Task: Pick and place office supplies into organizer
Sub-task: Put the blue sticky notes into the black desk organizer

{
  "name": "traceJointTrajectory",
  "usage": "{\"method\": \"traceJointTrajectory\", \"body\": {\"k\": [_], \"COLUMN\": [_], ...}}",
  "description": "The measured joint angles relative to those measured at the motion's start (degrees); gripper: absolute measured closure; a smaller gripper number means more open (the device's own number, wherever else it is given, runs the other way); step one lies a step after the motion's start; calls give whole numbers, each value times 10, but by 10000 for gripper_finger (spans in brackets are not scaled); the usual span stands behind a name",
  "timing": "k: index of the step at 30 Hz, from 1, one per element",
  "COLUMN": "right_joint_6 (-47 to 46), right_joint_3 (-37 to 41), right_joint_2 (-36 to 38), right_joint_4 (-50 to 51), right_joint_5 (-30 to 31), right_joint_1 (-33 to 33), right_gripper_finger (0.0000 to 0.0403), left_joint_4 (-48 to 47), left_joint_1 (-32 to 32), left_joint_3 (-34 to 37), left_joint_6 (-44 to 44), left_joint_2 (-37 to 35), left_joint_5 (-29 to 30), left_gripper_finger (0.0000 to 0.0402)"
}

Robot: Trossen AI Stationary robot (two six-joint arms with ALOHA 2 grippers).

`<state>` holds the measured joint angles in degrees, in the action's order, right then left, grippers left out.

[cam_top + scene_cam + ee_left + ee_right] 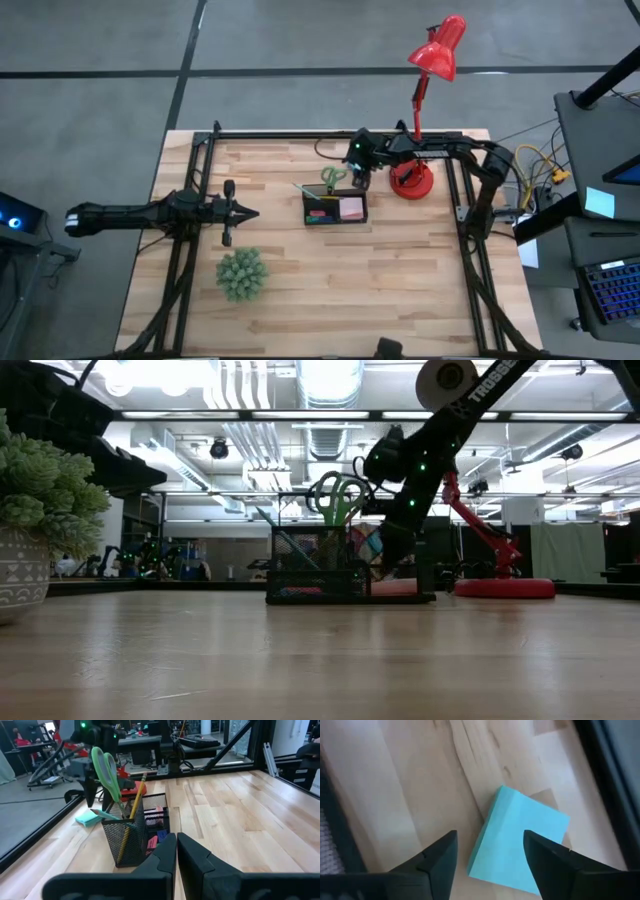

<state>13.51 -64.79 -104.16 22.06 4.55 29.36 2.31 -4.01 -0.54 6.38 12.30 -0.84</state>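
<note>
Organizer (335, 207) is already mostly loaded: green-handled scissors (106, 767) and the yellow pencil (133, 806) stand upright in its tall mesh cup, probably because long stuff only fits that way, and a pink sticky-note pad (351, 208) lies flat in the low tray part. What's left out is the teal sticky-note pad (520, 841), lying flat on the wood just behind the organizer, on the side toward the red desk lamp (425, 110). Right gripper (490, 857) hangs right over that pad with its fingers spread apart and nothing between them, looks lined up to straddle the pad for a grab. Left gripper (176, 851) is parked well off from the organizer, near the green plant ball (241, 274), fingers pressed together and empty, just waiting.
</note>
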Motion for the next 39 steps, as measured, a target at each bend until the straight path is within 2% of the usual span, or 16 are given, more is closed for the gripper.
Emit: {"method": "traceJointTrajectory", "body": {"k": [10,15,23,27,36,39], "right_joint_6": [18,20,29,45,60,60], "right_joint_3": [-5,-5,-8,-9,-6,-5], "right_joint_2": [-38,-49,-79,-93,-81,-77], "right_joint_4": [0,-8,-8,-6,1,1], "right_joint_5": [1,28,-9,-15,-15,-15], "right_joint_1": [2,10,27,29,29,30], "right_gripper_finger": [183,183,193,230,358,388], "left_joint_4": [0,-2,-3,-3,-3,-3], "left_joint_1": [0,0,0,0,0,0], "left_joint_3": [0,0,0,0,0,0], "left_joint_6": [0,0,0,0,0,0], "left_joint_2": [4,5,9,13,15,15], "left_joint_5": [0,0,0,0,0,0], "left_gripper_finger": [402,402,402,402,402,402]}}
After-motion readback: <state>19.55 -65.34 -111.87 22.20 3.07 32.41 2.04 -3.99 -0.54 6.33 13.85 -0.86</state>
